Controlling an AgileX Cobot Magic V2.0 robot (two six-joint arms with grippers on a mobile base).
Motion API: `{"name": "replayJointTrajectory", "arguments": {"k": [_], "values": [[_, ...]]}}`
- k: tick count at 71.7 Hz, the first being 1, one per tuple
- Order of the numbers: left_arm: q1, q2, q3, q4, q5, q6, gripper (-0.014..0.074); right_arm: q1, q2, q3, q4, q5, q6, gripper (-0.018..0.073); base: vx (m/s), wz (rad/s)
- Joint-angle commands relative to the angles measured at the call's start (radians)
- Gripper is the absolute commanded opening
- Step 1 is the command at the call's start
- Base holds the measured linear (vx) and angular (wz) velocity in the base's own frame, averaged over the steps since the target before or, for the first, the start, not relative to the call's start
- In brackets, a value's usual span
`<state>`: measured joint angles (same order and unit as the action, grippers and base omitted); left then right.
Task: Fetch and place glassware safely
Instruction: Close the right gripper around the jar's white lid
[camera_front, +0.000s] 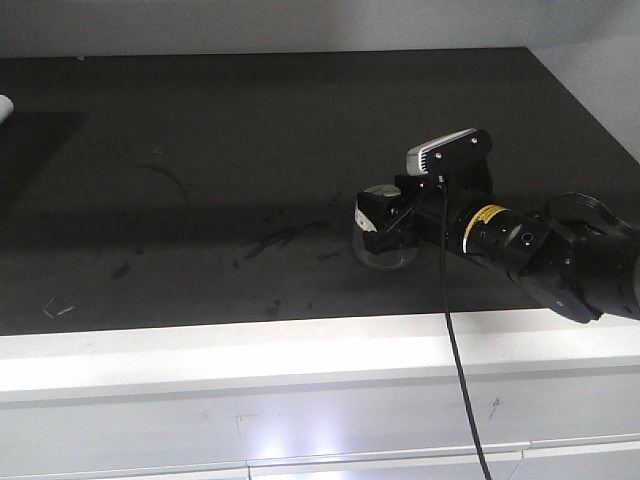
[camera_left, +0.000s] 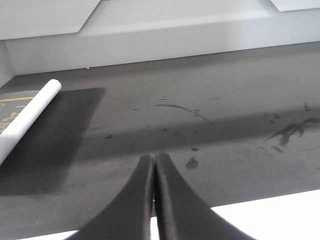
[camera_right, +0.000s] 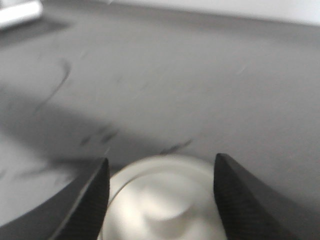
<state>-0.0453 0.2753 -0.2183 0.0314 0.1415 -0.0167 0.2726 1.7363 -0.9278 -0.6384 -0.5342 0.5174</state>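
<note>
**Entry: lidded jar, between the right gripper's fingers**

- Item: the jar (camera_front: 388, 258), squat, clear glass, standing upright on the dark table (camera_front: 200, 150) toward its front right. It is round, so I see no long axis to line up with. Only its vertical axis matters.
- Lid (camera_right: 162, 205): cream-white, seated on the jar. The right wrist view is blurred, so I can make out a raised centre but no finer detail.
- Right gripper (camera_right: 161, 161): about half open. One finger (camera_right: 95, 200) stands to one side of the lid and its partner to the other, so the jar lies between the tips, roughly centred in the gap. I cannot tell whether either pad touches the rim.
- Left gripper (camera_left: 153, 159): fingertips pressed together, holding nothing. It hangs over the table's front edge, well apart from the jar, which does not appear in its view.
- Nearer arm: the right, plainly.
- Also present: a white roll (camera_left: 30, 112) beside a dark mat (camera_left: 55, 140) at the far left, clear of the work.
- Judgement: whether the grasp is already made, I cannot say. A firm hold calls for the fingers to sit low enough to meet glass or the lid's edge squarely. If they ride too high, I would expect a slip.
</note>
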Motion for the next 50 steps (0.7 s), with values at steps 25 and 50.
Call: {"name": "replayJointTrajectory", "arguments": {"k": [25,50], "values": [[-0.006,0.01,-0.027,-0.008,-0.071,-0.002,-0.0007,0.001,-0.026,-0.029,-0.002,-0.002,0.048,-0.001,0.0,0.0],[-0.006,0.01,-0.027,-0.008,-0.071,-0.002,-0.0007,0.001,-0.288,-0.029,-0.231,0.005,0.254,-0.0003,0.0,0.0]]}}
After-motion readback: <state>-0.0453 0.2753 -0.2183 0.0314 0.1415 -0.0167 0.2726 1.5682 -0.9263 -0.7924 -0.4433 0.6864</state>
